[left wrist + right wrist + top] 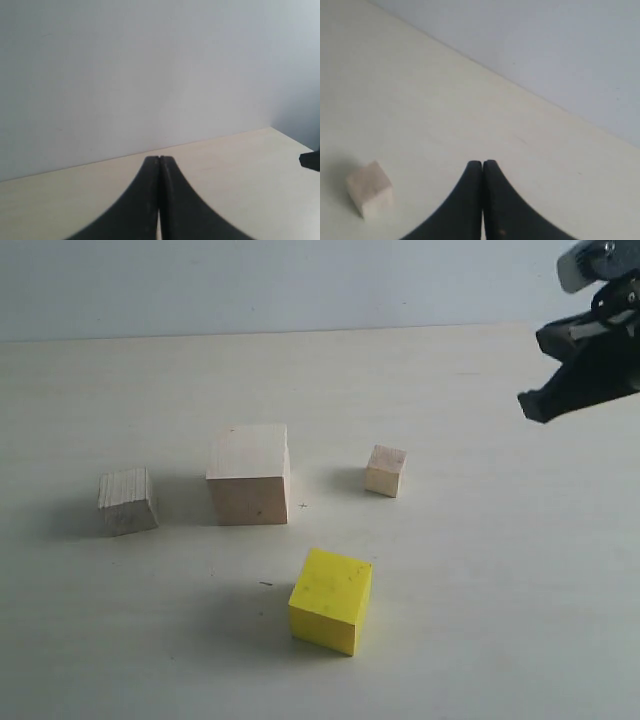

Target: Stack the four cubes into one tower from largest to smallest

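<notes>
Four cubes lie apart on the pale table [480, 570]. The largest pale wood cube [249, 474] stands near the middle. To its left sits the medium pale wood cube [127, 501]. Right of it is the smallest pale wood cube [385, 471], also seen in the right wrist view [369, 189]. The bright yellow cube [331, 600] rests nearest the front. My right gripper [530, 406] hangs shut and empty at the upper right, well clear of the cubes; its tips [482, 163] touch. My left gripper [159, 158] is shut and empty, out of the exterior view. No tower stands.
A plain grey-white wall [280, 280] runs behind the table's far edge. A dark tip of the other arm [311, 160] shows at the edge of the left wrist view.
</notes>
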